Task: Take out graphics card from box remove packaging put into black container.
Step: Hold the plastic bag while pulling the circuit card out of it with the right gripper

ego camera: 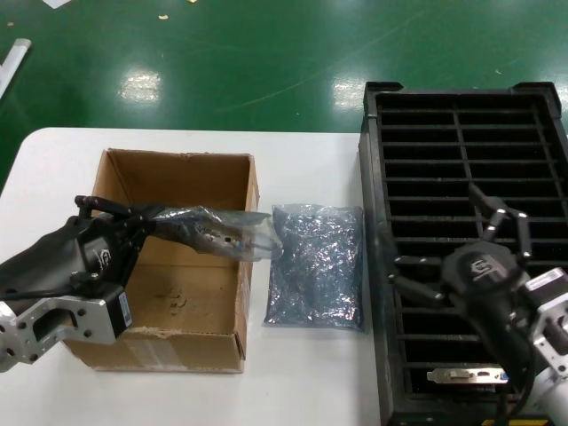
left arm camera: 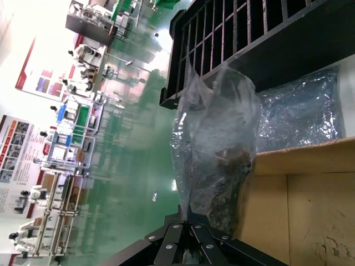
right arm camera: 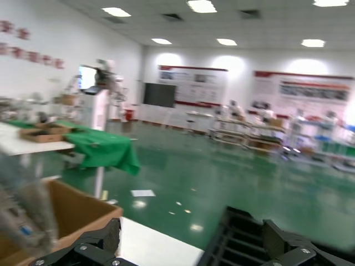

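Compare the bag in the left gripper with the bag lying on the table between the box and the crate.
The held bag hangs in the air over the box, clamped by the left gripper; the table bag lies flat, untouched. The held bag bulges around a dark card with a blue port; the table bag looks flat and empty. Both are crinkly, translucent grey-blue plastic. The right gripper hovers open above the black container.

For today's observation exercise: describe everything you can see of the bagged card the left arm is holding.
The bagged card is a dark board with a silver bracket end, wrapped in crinkly, shiny see-through plastic. The left pincer grips one end, holding it roughly level above the cardboard box, its free end reaching over the box's right wall.
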Controlling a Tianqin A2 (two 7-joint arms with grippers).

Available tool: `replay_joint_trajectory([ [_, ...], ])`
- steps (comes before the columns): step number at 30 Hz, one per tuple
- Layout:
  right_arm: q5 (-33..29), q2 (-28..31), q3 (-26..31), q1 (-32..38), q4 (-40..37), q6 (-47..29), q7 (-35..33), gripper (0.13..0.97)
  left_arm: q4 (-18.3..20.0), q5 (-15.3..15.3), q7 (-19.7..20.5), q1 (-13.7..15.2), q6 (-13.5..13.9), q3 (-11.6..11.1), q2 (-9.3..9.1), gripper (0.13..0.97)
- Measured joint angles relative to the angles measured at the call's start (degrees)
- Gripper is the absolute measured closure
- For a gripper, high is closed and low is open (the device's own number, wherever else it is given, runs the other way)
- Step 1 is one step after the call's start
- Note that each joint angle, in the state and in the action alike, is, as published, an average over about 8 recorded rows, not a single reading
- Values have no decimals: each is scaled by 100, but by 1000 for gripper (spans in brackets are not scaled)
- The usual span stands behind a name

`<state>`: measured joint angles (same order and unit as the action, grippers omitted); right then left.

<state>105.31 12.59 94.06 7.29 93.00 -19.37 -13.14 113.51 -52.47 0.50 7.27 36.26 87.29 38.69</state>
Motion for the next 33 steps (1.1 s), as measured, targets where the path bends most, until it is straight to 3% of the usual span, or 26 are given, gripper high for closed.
replay_joint_trajectory([
  [6, 42, 246, 106, 37, -34, -456, -292, 251, 0, 0, 0, 0, 0, 0, 0, 959],
  [8, 40, 391, 172, 34, -42, -579, -246, 292, 0, 0, 0, 0, 0, 0, 0, 959],
  [12, 55, 728, 354, 12, -23, -851, -7, 292, 0, 0, 0, 0, 0, 0, 0, 959],
  [16, 64, 946, 524, 16, -19, -1071, 137, 382, 0, 0, 0, 0, 0, 0, 0, 959],
  [21, -20, 978, 741, 138, -112, -1171, 117, 472, 0, 0, 0, 0, 0, 0, 0, 959],
  [29, -205, 927, 1088, 481, -352, -1231, 128, 688, 0, 0, 0, 0, 0, 0, 0, 959],
  [33, -275, 934, 1232, 673, -456, -1286, 206, 747, 0, 0, 0, 0, 0, 0, 0, 959],
])
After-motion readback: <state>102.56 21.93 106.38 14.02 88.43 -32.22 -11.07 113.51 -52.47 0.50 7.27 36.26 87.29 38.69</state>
